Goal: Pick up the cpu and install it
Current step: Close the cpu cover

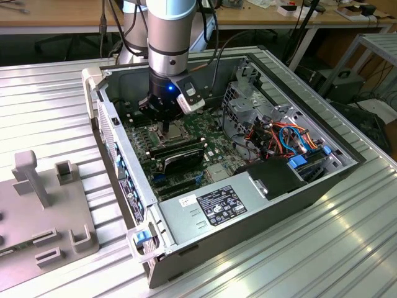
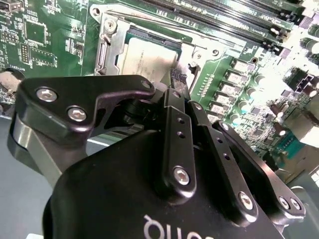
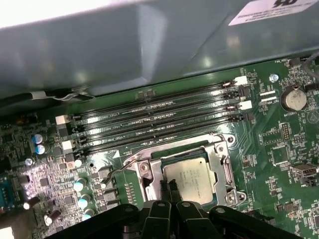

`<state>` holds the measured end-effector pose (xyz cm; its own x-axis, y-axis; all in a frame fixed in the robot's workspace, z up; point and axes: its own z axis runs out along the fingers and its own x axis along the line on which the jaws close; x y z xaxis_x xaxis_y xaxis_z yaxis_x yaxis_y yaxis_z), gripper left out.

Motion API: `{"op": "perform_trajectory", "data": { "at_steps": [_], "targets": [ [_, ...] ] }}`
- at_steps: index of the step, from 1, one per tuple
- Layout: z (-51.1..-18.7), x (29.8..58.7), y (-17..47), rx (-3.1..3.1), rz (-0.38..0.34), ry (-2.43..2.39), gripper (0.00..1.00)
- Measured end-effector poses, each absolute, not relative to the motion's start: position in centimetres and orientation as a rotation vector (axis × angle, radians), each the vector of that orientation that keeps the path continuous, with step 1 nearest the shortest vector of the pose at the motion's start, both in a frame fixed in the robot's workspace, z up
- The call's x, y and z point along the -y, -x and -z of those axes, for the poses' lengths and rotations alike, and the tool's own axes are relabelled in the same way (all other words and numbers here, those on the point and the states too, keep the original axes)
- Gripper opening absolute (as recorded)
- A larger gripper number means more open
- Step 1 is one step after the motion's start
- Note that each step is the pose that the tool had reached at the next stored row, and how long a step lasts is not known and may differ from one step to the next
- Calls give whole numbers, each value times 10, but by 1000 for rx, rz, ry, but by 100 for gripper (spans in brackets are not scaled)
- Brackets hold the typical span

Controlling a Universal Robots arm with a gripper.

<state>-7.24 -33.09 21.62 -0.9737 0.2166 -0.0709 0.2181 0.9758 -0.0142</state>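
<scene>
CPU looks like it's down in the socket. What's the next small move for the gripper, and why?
Probably a short, straight lift. In the first wrist view the cpu lies flat inside the socket frame, and the gripper is shut with its tips at the chip's edge, not holding it. Rising vertically should clear the frame without dragging across the chip.

open computer case (image 1: 282,202) on ribbed metal table (image 1: 347,248).
</scene>
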Motion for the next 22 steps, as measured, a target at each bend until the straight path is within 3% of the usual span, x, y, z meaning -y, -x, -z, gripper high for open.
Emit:
{"op": "perform_trajectory", "data": {
  "at_steps": [12,22],
  "targets": [
    [-219,331,72,-3057,38,-302,11],
    [-219,331,76,-3061,137,-71,11]
  ]
}}
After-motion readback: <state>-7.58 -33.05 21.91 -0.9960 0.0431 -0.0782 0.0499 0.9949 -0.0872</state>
